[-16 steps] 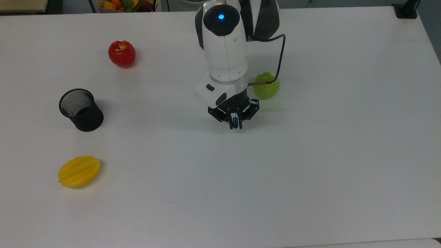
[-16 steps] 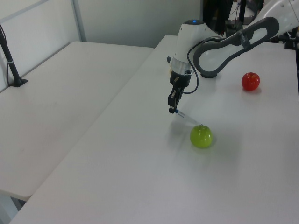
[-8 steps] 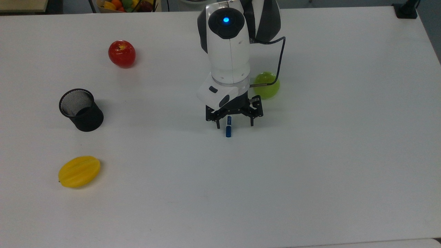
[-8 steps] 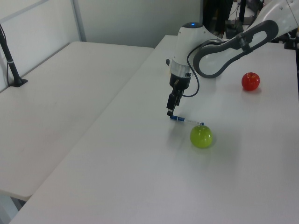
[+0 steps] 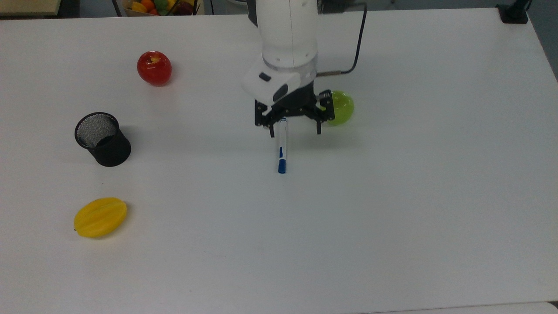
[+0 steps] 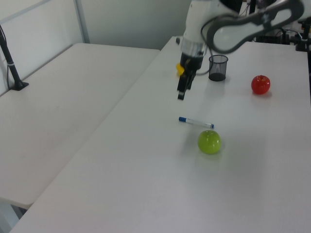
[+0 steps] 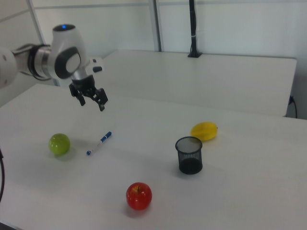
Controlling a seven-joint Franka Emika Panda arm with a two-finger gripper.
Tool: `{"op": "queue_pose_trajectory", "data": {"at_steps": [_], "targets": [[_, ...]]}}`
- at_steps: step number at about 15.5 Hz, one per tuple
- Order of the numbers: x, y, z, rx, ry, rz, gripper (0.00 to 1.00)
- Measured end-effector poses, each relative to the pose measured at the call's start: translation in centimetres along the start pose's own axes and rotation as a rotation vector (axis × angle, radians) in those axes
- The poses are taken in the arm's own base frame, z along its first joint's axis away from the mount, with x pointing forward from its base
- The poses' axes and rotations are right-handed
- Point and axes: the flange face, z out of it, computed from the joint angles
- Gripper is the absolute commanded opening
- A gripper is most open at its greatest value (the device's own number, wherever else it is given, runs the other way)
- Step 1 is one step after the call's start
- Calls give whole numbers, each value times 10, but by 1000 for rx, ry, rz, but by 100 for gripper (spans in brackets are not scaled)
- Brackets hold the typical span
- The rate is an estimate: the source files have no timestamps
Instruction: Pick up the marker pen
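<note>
The marker pen (image 5: pixel 281 148), white with a blue cap, lies flat on the white table (image 5: pixel 392 196), free of any grip. It also appears in the left view (image 6: pixel 196 122) and the right view (image 7: pixel 99 143). My gripper (image 5: pixel 295 131) hangs open above the table, well over the pen's uncapped end, with nothing between its fingers. The left view shows the gripper (image 6: pixel 181 93) clearly raised off the pen, and the right view shows the gripper (image 7: pixel 91 104) with jaws spread wide.
A green apple (image 5: pixel 341 107) sits close beside the gripper, on the top view's right. A red apple (image 5: pixel 154 68), a black mesh cup (image 5: pixel 103 139) and a yellow fruit (image 5: pixel 100 216) stand on the top view's left.
A second ago the gripper was shut on the pen's blue cap. It opened, the pen dropped flat on the table, and the gripper rose and drew back.
</note>
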Motion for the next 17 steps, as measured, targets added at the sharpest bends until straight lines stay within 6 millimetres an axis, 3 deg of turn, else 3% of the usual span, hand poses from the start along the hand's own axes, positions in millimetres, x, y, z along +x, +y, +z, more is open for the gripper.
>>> {"op": "queue_pose_trajectory", "data": {"at_steps": [5, 9, 12, 17], "targets": [[-48, 21, -126, -27, -116, 71, 100], [-86, 37, -193, -40, -152, 100, 100], [-99, 44, -216, -40, -129, 114, 100], [-91, 65, -210, -38, -85, 118, 100]]}}
